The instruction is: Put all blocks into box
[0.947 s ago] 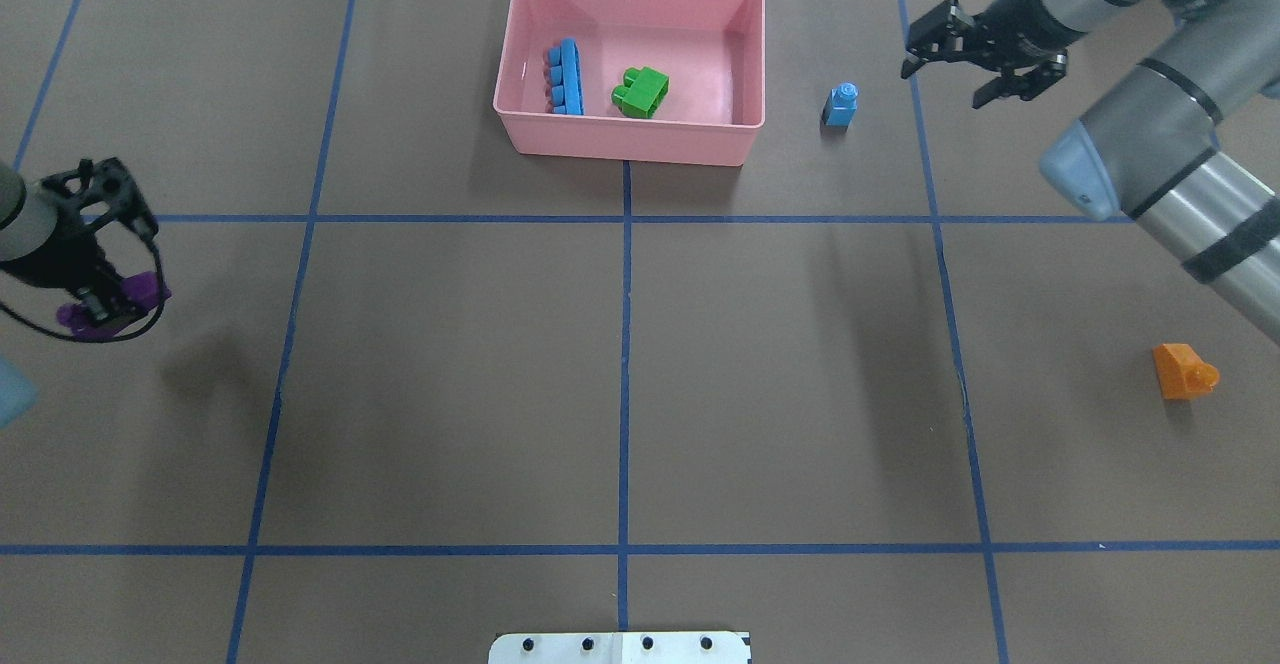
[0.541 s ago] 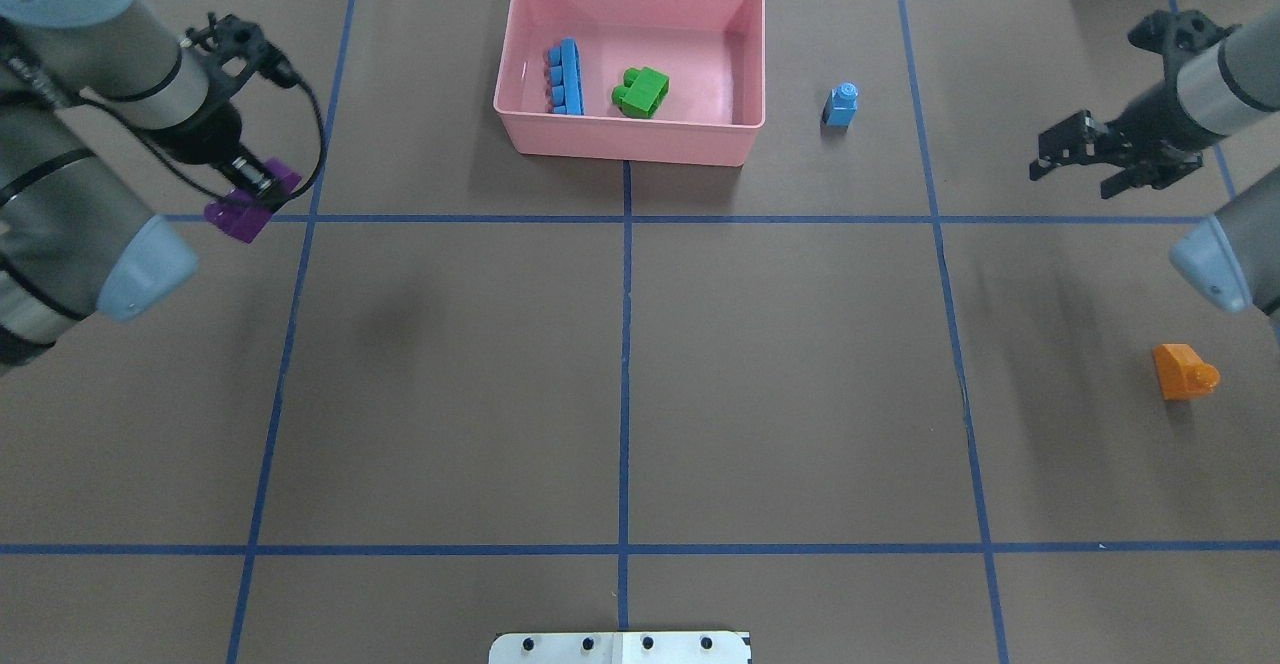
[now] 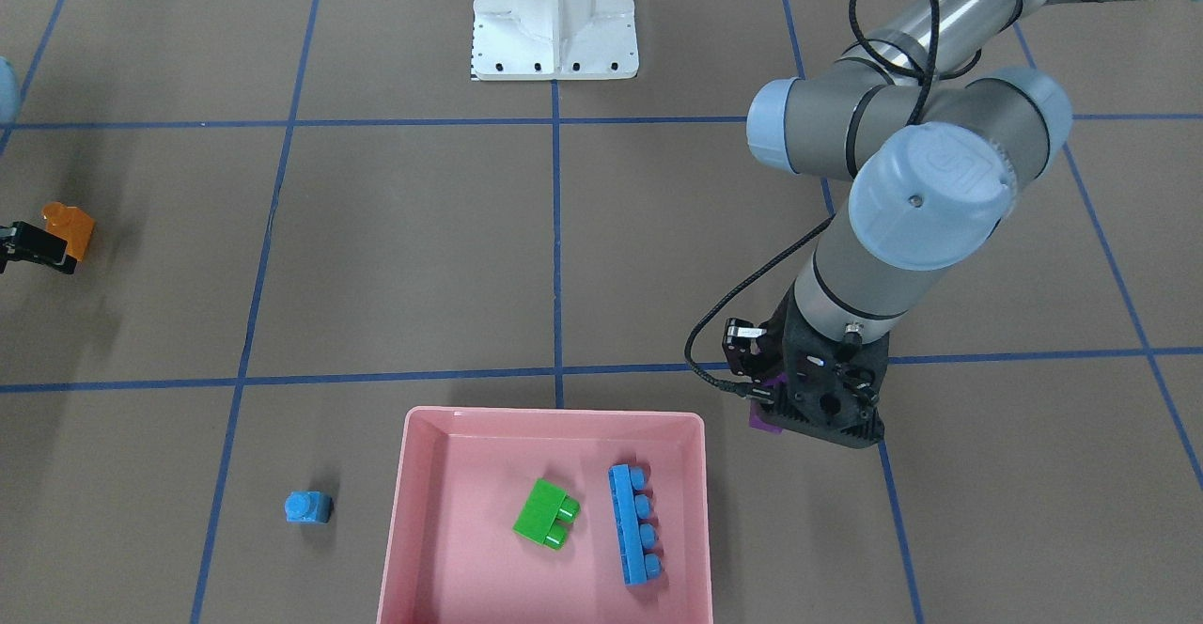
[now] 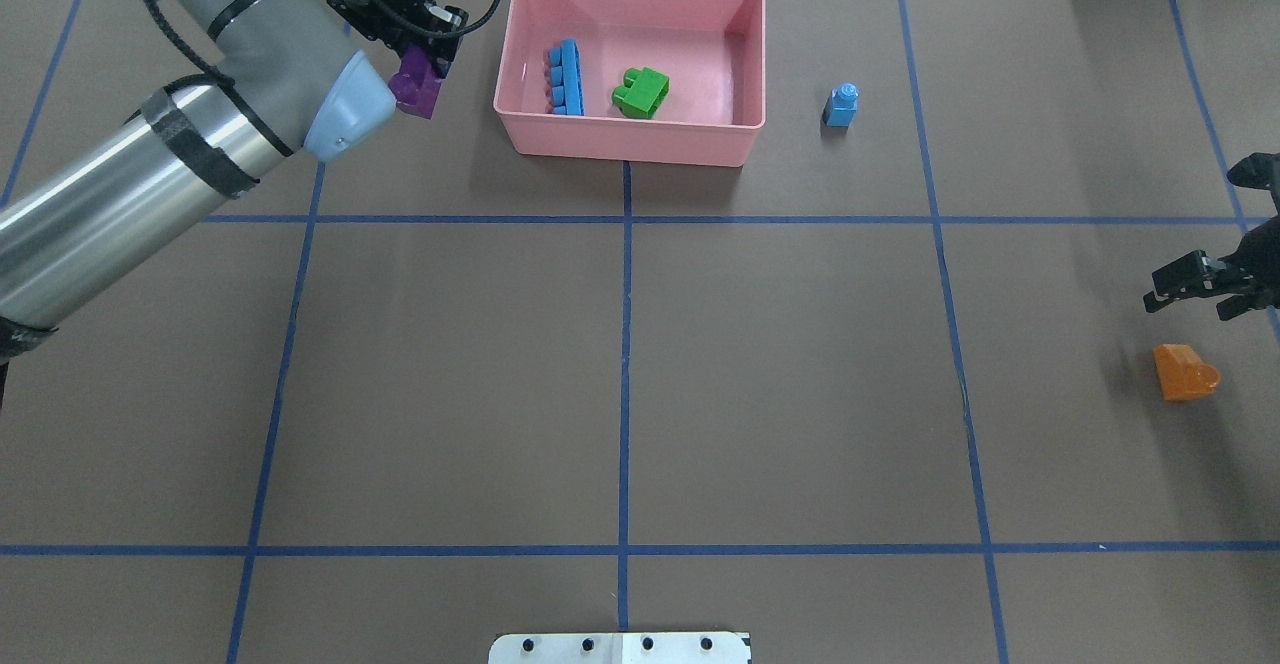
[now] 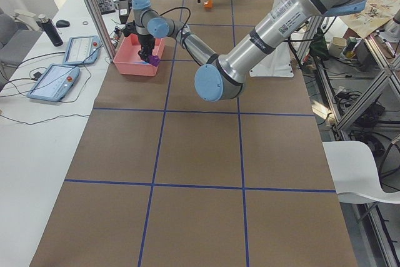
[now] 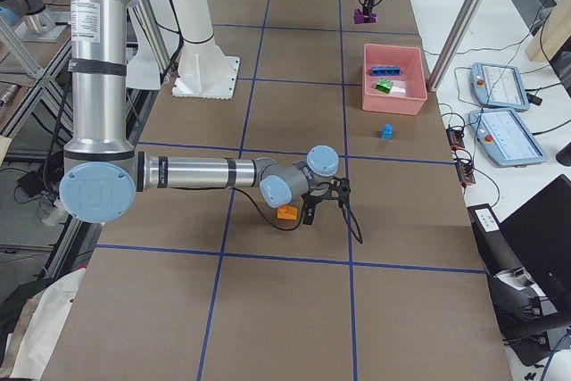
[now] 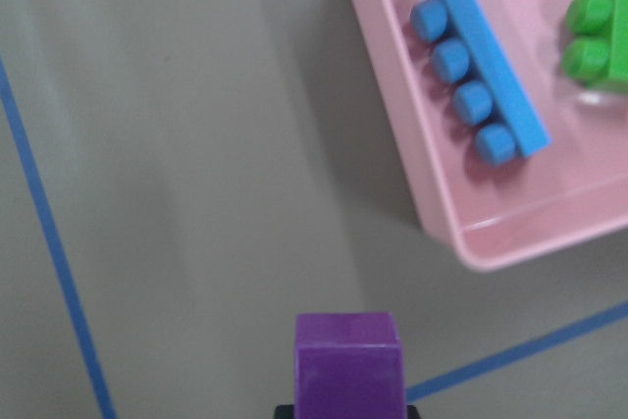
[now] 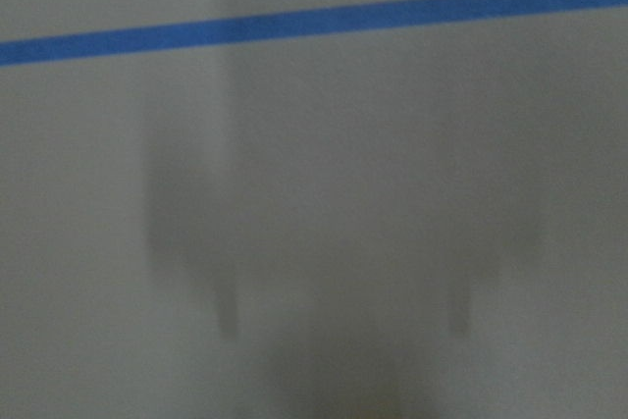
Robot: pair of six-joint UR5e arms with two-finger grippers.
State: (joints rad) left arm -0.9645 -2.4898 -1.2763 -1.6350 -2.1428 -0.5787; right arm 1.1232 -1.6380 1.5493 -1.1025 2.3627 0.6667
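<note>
- The left pincer (image 4: 424, 68) was clamped on the purple sloped brick (image 4: 417, 93), holding it just outside the pink box (image 4: 630, 149), beside the wall that sits on the left in the overhead view.
- The left wrist view showed the purple sloped brick over bare tabletop (image 4: 780, 384), with the box's corner nearby.
- Inside the box lay the long blue brick (image 4: 566, 77) and the green brick (image 4: 641, 91), near each other but apart.
- The tiny blue brick (image 4: 841, 105) stood on the tabletop near the box's opposite wall.
- The right pincer (image 4: 1195, 300) had its fingers apart, holding nothing, near the orange sloped brick (image 4: 1183, 372), which rested on the tabletop well away from the box.
</note>
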